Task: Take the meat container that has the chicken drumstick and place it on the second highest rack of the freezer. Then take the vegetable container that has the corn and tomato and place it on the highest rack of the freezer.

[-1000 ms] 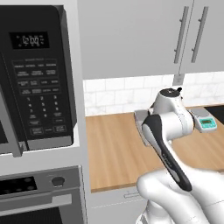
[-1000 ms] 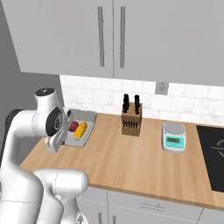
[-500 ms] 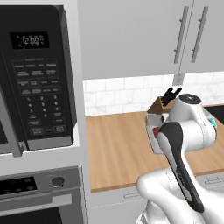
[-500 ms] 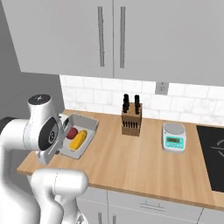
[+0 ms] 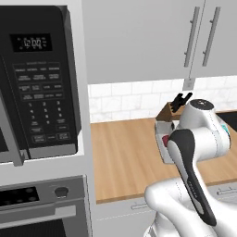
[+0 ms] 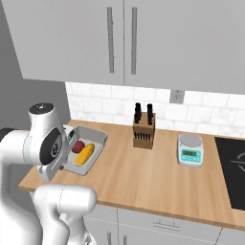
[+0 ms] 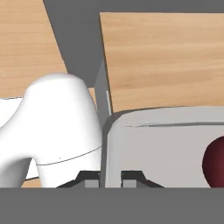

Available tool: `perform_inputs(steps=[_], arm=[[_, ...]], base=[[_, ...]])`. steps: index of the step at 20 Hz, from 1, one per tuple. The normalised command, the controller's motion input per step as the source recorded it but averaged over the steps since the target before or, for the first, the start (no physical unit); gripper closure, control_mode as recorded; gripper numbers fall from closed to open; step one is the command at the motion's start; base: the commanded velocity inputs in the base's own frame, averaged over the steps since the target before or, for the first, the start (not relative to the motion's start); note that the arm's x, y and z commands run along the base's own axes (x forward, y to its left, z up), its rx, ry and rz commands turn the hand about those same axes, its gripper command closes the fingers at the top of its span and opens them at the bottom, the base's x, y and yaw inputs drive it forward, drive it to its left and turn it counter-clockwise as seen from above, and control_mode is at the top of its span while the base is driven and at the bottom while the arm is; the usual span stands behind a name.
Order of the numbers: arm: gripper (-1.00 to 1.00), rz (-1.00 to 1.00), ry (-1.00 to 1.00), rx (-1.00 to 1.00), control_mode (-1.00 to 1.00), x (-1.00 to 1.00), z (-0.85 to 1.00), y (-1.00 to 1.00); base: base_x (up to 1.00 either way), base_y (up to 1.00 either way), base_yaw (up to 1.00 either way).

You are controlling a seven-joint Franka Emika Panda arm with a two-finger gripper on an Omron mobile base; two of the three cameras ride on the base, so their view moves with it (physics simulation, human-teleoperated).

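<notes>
my claw (image 7: 110,180) pinches the vegetable container (image 6: 85,149) wall, corn (image 6: 84,154) and tomato (image 6: 78,146) aboard; container has swung clear of the table, freezer next

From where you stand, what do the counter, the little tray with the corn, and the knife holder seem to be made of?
Counter: looks like wood, matte, with pale plank grain. Tray: probably plastic or metal, smooth light grey walls, no texture. Knife block: apparently wood, brown with slots; black handles stick up, material unclear.
</notes>
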Motion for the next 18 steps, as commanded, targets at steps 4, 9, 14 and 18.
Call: perform_inputs(steps=[4, 9, 14, 18], arm=[[1.00, 0.00, 0.00, 0.00, 1.00, 0.00, 0.00, 0.00], [1.00, 0.00, 0.00, 0.00, 1.00, 0.00, 0.00, 0.00], [1.00, 0.00, 0.00, 0.00, 1.00, 0.00, 0.00, 0.00], [1.00, 0.00, 0.00, 0.00, 1.00, 0.00, 0.00, 0.00]], base=[[0.00, 0.00, 0.00], [-0.26, 0.00, 0.00], [-0.76, 0.00, -0.03], [-0.78, 0.10, -0.12]])
